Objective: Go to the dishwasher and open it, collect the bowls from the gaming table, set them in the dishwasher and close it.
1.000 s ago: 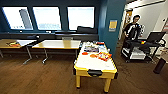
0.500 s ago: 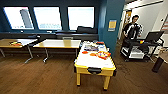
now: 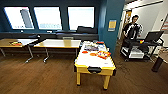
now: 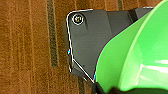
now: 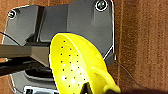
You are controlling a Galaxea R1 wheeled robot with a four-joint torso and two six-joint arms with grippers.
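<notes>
A bright green bowl [image 4: 140, 57] hangs close over the wooden floor in the left wrist view, with my left gripper shut on its rim. In the right wrist view my right gripper is shut on a yellow bowl [image 5: 72, 67] with small holes and a handle, also above the floor. Ahead in the head view stands the gaming table [image 3: 92, 61], white-topped on yellow legs. Small orange things [image 3: 93, 54] lie on its far half, too blurred to tell apart. The dishwasher is out of view.
Two wooden-topped tables [image 3: 58, 43] stand along the window wall at the left. At the right a person [image 3: 132, 28] stands behind a dark cart [image 3: 140, 48] near a teal wall corner. A dark cylinder [image 3: 158, 64] stands at the far right.
The white-topped table looks slightly smaller and higher in the head view: the camera has moved a little back from it. The person has stayed by the cart.
</notes>
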